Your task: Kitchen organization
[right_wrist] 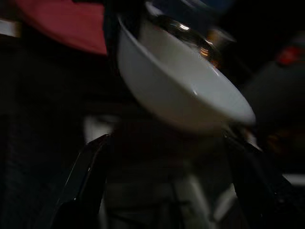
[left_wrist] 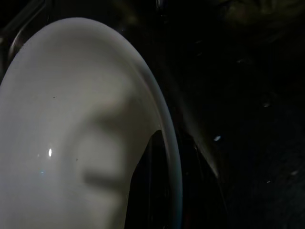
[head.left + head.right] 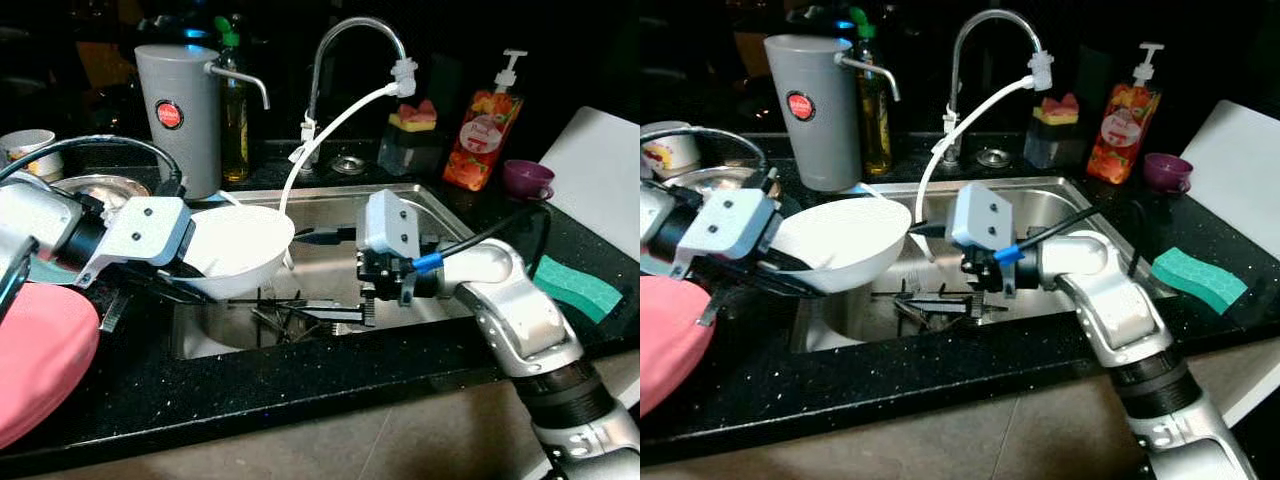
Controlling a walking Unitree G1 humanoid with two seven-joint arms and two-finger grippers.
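The left gripper [image 3: 190, 262] pinches the white bowl [image 3: 238, 248] by its rim, tipped over the sink [image 3: 440, 205] at nine o'clock, maybe to drain. The right gripper [image 3: 345, 312], fingers apart, waits at three o'clock.

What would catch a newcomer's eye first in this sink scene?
The wide white ceramic bowl, gripped at its rim by the left gripper over the left side of the stainless steel sink. Facing it, the right gripper hovers over the basin with its fingers apart. Behind, a white hose droops from the curved chrome faucet.
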